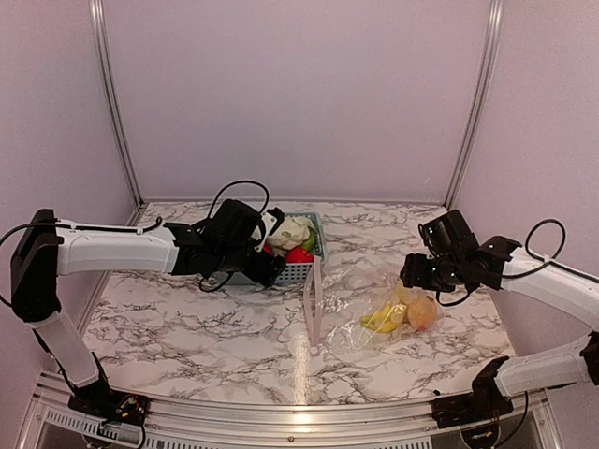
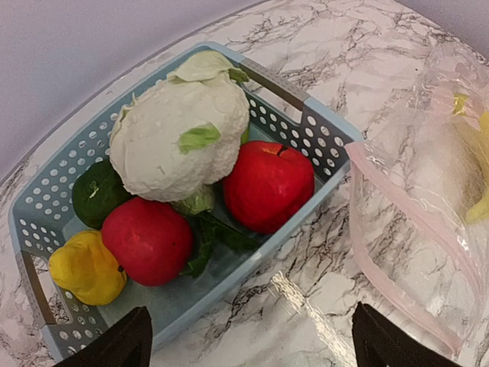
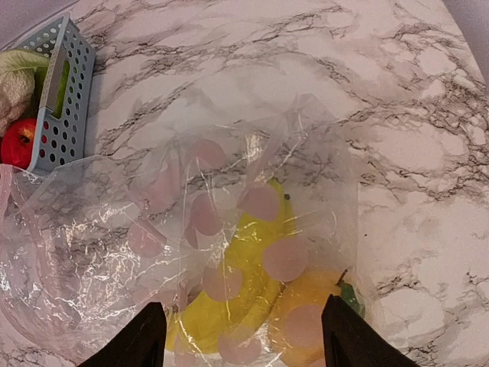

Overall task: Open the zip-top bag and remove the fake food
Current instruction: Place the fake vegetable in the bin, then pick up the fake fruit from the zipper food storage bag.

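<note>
Marble table [image 1: 168,327]: basket [image 2: 325,130] beside zip-top bag [image 2: 416,218]; L gripper [image 2: 252,344], R gripper [image 3: 241,336] wide.

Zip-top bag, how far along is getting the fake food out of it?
Done: the zip-top bag looks open; a cauliflower, two red fruits and others lie in the blue basket. In hand: nothing, left gripper and right gripper are open, empty. Left: bananas and an orange fruit inside the bag.

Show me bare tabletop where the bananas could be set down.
Widest bare marble lies front-left, between the left arm and near edge. A smaller patch lies behind the zip-top bag. Crowded: the full blue basket and its narrow gap to the bag.
</note>
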### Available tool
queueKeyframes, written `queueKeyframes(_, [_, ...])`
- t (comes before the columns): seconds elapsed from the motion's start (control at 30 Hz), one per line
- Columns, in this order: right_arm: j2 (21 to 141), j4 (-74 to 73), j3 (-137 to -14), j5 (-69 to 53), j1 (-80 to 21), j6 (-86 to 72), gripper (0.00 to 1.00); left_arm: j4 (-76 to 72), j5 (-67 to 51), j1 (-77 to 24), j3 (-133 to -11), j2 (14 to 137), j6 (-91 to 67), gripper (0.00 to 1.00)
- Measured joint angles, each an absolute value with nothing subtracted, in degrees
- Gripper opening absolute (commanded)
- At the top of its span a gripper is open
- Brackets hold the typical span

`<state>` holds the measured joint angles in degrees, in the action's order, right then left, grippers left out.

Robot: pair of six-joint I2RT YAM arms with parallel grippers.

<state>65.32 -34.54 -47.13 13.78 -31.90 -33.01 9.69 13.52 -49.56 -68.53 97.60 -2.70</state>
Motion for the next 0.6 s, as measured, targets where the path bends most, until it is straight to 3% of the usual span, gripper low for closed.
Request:
queueKeyframes(0.13, [64.5, -34.9, -46.7, 13.4, -31.9, -34.0, 0.44, 9.7, 11.8, -53.4, -65.3, 97.3, -2.0, 0.91])
queueKeyframes(0.37, [65.5, -35.0, -46.2, 13.6, -31.8, -35.4, 0.20, 7.6, 8.8, -57.1, -64.0, 98.2, -1.7, 0.84])
queueKeyframes(0.6, [70.2, -33.5, -46.2, 13.6, -31.7, -36.2, 0.12, 4.7, 6.4, -58.1, -65.1, 104.3, -0.9, 0.80])
